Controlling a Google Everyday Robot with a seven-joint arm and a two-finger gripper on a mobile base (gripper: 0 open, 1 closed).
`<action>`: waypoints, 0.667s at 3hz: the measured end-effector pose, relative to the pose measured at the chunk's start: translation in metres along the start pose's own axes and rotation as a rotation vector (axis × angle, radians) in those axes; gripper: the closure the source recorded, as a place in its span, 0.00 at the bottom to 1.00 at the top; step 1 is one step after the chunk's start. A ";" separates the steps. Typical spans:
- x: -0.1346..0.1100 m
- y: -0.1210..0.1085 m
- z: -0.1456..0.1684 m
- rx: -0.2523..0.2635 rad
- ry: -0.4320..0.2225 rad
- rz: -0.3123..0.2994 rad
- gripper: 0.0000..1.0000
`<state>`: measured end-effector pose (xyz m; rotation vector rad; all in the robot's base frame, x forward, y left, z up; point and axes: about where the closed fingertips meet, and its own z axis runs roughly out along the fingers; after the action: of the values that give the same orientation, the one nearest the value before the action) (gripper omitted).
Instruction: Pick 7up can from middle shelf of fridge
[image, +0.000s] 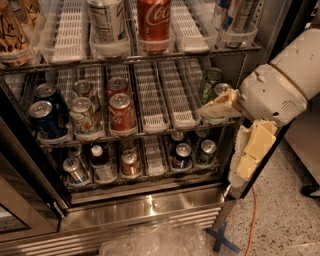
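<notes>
The fridge (150, 202) stands open with three wire levels. On the middle shelf (165, 107), the pale 7up can (83, 116) stands upright at the front of the second lane from the left, with a similar can behind it. My gripper (219, 146) is at the shelf's right end, far right of the 7up can. It is open and empty. One pale finger (220, 106) points left and covers the front green can (216, 92). The other finger (250, 152) hangs down outside the fridge.
Blue cans (44, 117) stand left of the 7up can and red cola cans (121, 111) right of it. Two empty white lanes (150, 97) lie between the cola and green cans. Tall cans stand on the top level, small cans (182, 155) on the bottom. Clear plastic (160, 240) lies on the floor.
</notes>
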<state>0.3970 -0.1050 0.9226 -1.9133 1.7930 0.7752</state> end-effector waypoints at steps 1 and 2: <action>-0.002 -0.002 0.001 -0.002 -0.026 -0.023 0.00; -0.017 0.000 0.027 -0.049 -0.161 -0.083 0.00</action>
<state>0.3934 -0.0745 0.9128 -1.8849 1.6025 0.9238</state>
